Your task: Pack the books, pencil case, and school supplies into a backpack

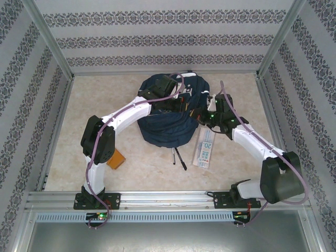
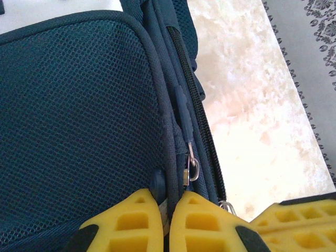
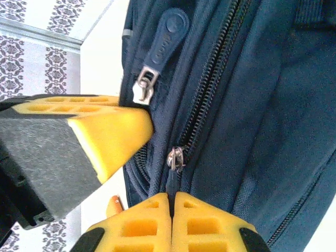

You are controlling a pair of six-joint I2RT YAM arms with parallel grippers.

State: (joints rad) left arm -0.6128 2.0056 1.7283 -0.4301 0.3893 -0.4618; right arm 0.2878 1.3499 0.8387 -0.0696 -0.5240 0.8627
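Left gripper (image 2: 167, 205) pinched tight on a backpack (image 2: 79, 105) seam, the gripped fabric mostly hidden between its pads. Right gripper (image 3: 171, 202) clamped on a dark zipper pull (image 3: 171, 184), tab end buried between the fingers.

From above, the orange-brown booklet (image 1: 117, 159), toward the near left corner of the table (image 1: 105, 100), is half covered by the left arm (image 1: 98, 143), and the pencil case (image 1: 205, 150) loses its far end under the right arm (image 1: 247, 139); its print beyond "20" is too small to read. Both arms cover small parts of the backpack (image 1: 168, 132). The fingers (image 3: 202, 223) of the right gripper (image 3: 172, 195), cropped by the wrist view's bottom edge, hide the lower end of the zipper pull (image 3: 172, 181).
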